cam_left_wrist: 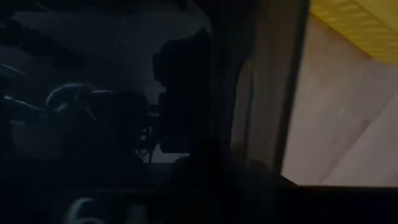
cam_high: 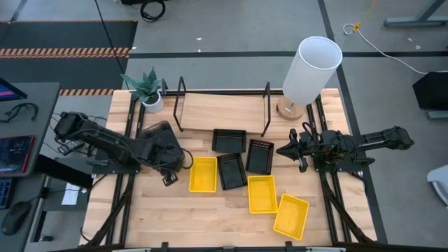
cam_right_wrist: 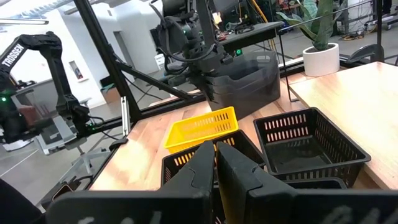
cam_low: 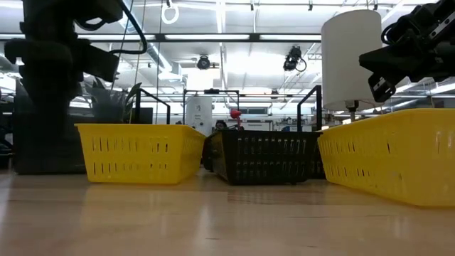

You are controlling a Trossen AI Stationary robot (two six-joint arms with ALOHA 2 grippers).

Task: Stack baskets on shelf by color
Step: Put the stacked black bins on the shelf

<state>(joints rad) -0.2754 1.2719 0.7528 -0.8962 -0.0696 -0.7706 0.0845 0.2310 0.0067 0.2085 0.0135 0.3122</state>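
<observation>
Baskets, 9 expected, sorted by colour. Yellow: 3 on the slatted tabletop [cam_high: 140, 210], one [cam_high: 203, 174] left of centre, one [cam_high: 262, 194] right of centre, one [cam_high: 291, 215] tilted nearest the front edge. Black: 3 between them and the shelf, at [cam_high: 229, 141], [cam_high: 260, 156] and [cam_high: 231, 171]. Dark grey: a nested stack [cam_right_wrist: 245, 81] at the table's left side, with the left gripper [cam_high: 170, 176] beside it; whether its fingers are parted or clenched cannot be told. Shelf [cam_high: 220, 112]: light board at the table's rear, no basket on it. Right gripper [cam_right_wrist: 216, 163]: raised above the table right of the black baskets, fingers pressed together, grasping nothing. Also present: white lamp [cam_high: 310, 72] and potted plant [cam_high: 148, 89] at the rear corners.
</observation>
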